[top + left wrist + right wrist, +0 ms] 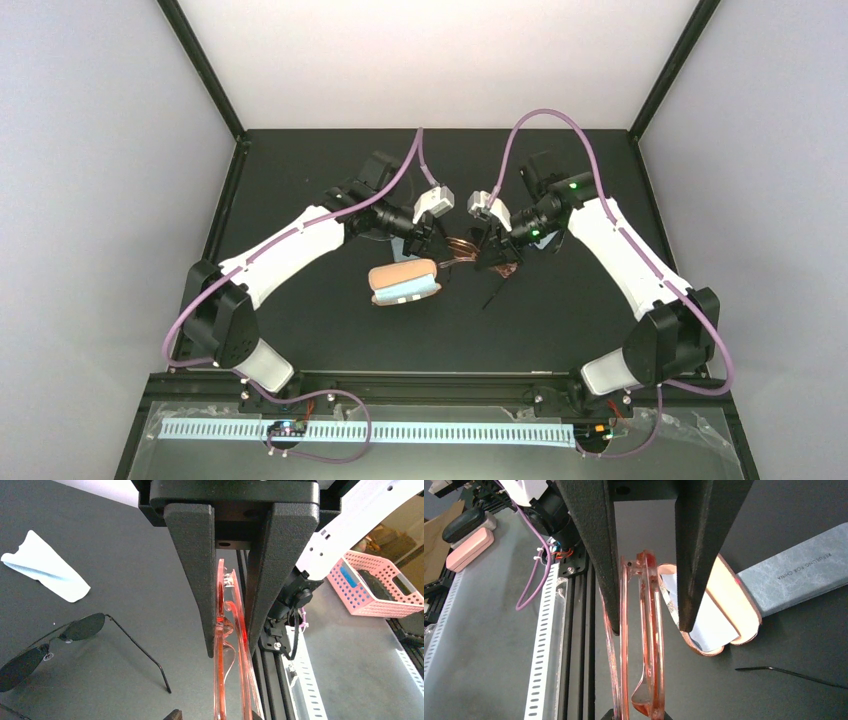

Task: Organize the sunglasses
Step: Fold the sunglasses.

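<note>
**Both pincers meet on the reddish-brown sunglasses at mid-tabletop**

Nearest, past the front rail of the tabletop (pixel 330 330), a pink basket (pixel 375 587) stands off the work surface. On the tabletop, in front of the point where the arms meet, an open tan case (pixel 400 272) lies with a light blue cloth (pixel 706 625) inside it. A blue-grey panel (pixel 794 575) adjoins the case; it cannot be told whether this is a flap or a second case.

Just beyond the case, the reddish-brown sunglasses (pixel 462 250) stand folded and on edge between the two pincers, near the middle of the tabletop. The left pincer (pixel 231 652) flanks the frame closely on both sides — whether its fingers (pixel 192 570) press the frame or merely border it cannot be told. The right pincer (pixel 649 630) straddles the same frame from the opposite side, spread. One of its fingers overlaps a temple; the other stands clear of the frame, with a strip of background showing between them.

The black sunglasses (pixel 80 627) lie flat on the tabletop beside the left pincer, both temples swung out, apart from the reddish-brown pair. Farther off in the left wrist view, a second light blue cloth (pixel 45 572) lies loose — one corner folded over, well apart from the black pair.
</note>
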Controlling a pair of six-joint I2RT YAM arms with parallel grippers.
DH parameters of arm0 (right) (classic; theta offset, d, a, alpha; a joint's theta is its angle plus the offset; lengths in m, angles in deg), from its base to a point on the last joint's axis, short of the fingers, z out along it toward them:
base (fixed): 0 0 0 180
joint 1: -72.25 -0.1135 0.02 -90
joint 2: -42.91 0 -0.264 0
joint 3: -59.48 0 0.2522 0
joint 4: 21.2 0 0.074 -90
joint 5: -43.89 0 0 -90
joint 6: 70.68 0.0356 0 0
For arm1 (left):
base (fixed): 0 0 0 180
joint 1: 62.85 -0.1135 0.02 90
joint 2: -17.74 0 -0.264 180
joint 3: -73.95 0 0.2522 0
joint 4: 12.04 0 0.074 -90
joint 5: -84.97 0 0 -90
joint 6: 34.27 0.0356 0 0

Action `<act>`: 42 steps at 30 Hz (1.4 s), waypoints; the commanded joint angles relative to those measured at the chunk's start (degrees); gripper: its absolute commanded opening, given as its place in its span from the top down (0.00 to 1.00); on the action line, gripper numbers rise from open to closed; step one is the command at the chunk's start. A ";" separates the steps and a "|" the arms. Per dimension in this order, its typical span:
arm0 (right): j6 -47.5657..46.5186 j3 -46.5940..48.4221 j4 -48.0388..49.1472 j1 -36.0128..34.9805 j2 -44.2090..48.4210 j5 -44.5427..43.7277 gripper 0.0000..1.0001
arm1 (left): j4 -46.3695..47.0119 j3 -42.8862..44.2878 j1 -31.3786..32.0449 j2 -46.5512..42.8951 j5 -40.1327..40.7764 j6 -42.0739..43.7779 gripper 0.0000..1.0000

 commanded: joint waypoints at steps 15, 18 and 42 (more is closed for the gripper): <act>-2.61 -4.30 -1.02 0.29 3.06 -2.82 0.84 | -1.01 -2.06 -1.81 -2.77 -0.76 4.07 0.54; -2.70 -4.39 -1.03 0.37 2.93 -2.94 0.85 | -0.75 -2.47 -2.43 -3.41 -0.55 4.20 0.52; 25.51 1.23 18.16 -0.72 1.36 -18.95 0.84 | 4.40 -2.83 -5.70 -9.88 16.79 11.08 0.17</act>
